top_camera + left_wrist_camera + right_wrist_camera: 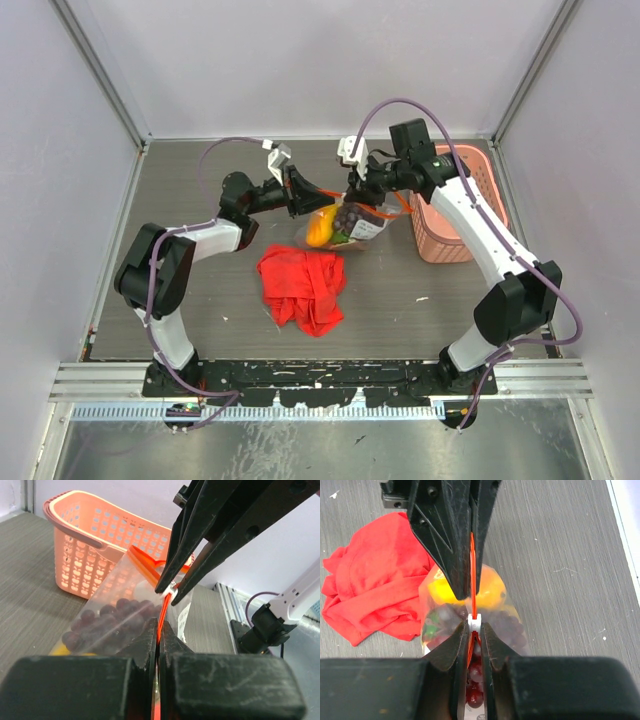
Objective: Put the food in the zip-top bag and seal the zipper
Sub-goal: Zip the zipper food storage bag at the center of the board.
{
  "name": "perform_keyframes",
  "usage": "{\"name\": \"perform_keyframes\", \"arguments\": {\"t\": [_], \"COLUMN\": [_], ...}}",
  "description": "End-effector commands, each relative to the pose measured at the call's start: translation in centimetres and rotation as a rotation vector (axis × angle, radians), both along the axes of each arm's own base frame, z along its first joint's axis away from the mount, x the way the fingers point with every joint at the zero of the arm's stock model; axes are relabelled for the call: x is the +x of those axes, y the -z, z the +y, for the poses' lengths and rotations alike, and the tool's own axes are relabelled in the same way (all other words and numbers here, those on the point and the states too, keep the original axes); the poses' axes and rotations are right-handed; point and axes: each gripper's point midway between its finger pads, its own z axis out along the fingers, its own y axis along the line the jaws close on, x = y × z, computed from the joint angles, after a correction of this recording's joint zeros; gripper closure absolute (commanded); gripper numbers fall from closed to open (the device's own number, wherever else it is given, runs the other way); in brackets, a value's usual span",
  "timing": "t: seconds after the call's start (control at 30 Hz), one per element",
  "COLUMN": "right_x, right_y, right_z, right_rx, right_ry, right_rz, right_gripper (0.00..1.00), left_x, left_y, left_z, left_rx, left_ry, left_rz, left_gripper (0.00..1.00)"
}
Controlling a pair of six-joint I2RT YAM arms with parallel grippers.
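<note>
**A:** Bag position. Where is the zip-top bag [350, 228]?

**B:** Mid-desk, held up by its mouth edge between the two arms. It is just beside the pink slatted basket [437, 240], on the basket's left in the top view, with the crumpled red cloth [303, 285] on its near side. Cannot tell whether its bottom rests on the desk [400, 295].

**A:** Contents?

**B:** Through the clear plastic I see a dark purple grape bunch [512, 625], a yellow-orange fruit [490, 592] above it in the right wrist view, and a green fruit [431, 626] at the cloth side. All three are inside the bag.

**A:** Left gripper [159, 630]?

**B:** Its fingers [142, 650] are pressed together on the zipper [161, 611]. The red-orange strip runs edge-on through the slit between them.

**A:** Right gripper [473, 626]?

**B:** It faces the left one, tips nearly meeting it on the same strip. Its fingers [447, 650] pinch the zipper at a small white slider [474, 622]. The narrow gap between them is filled by strip and slider.

**A:** Strip between the grippers?

**B:** Straight and taut. Past the right gripper it runs on toward the basket. Cannot tell whether that stretch is closed.
</note>
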Motion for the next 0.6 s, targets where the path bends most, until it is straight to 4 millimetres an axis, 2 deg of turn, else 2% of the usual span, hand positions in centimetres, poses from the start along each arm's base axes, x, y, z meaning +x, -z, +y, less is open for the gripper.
{"name": "perform_keyframes", "arguments": {"t": [0.0, 0.13, 0.33, 0.53, 0.57], "right_x": [0.7, 0.6, 0.8, 0.6, 0.6], "right_y": [-2.9, -2.7, -2.6, -3.5, -3.6], "right_z": [-2.5, -3.1, -4.3, -3.5, -3.4], "right_rx": [-0.005, -0.019, -0.043, -0.001, 0.003], "right_ry": [0.083, 0.108, 0.161, 0.126, 0.123], "right_rz": [-0.088, -0.083, -0.090, -0.089, -0.088], "right_gripper": [0.99, 1.00, 0.99, 0.99, 0.99], "left_x": [1.2, 2.2, 2.3, 1.8, 1.6], "left_y": [-4.4, -5.1, -4.4, -3.5, -3.5], "left_z": [2.8, 4.5, 5.2, 5.0, 5.1], "left_rx": [-0.137, -0.215, -0.192, -0.127, -0.120], "left_ry": [-0.107, -0.129, -0.164, -0.139, -0.137], "left_rz": [-0.047, 0.003, -0.006, -0.032, -0.040], "left_gripper": [1.00, 1.00, 1.00, 1.00, 0.96]}}
